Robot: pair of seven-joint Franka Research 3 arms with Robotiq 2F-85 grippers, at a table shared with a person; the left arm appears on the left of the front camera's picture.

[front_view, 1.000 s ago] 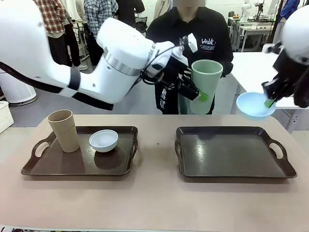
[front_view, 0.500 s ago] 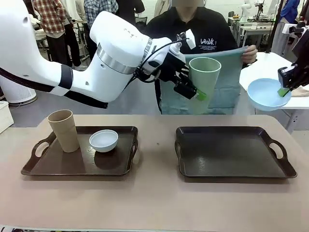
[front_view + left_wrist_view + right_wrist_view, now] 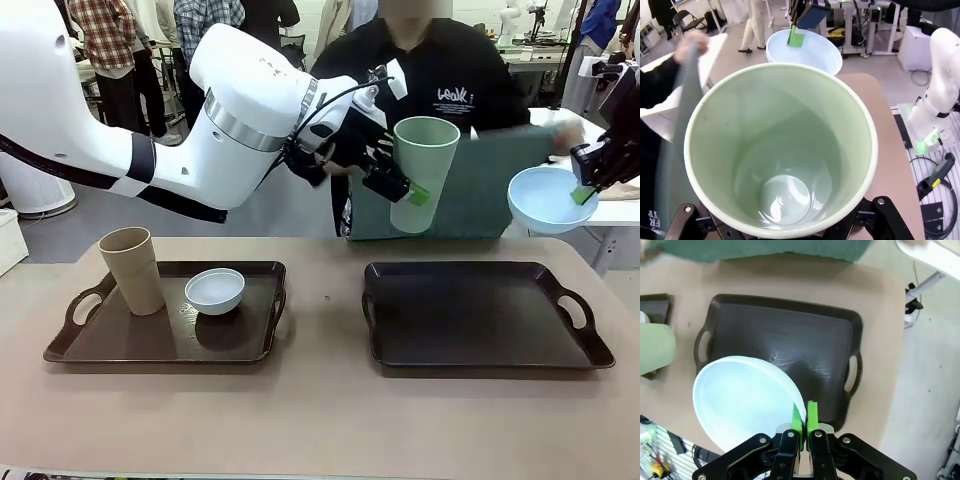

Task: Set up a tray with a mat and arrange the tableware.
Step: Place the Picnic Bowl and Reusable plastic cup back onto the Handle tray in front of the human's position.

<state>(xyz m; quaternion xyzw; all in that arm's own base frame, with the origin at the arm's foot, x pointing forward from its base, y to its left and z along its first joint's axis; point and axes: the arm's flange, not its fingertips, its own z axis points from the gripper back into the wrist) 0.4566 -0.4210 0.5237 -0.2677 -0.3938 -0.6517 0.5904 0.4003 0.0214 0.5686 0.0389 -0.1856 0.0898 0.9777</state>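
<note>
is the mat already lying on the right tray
No, the dark green mat is held up in the air beyond the right tray, not lying on it.

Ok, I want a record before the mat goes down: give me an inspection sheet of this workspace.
Surface: tan table, two dark trays; right tray bare.
Job's things: tan cup and white bowl on left tray; green cup and blue bowl in the air; person holds up teal mat.
Clutter: nothing seen.
Grippers: left gripper shut on green cup; right gripper shut on blue bowl's rim.
Cables: black cable at left wrist.
Surroundings: other people standing behind.
</note>
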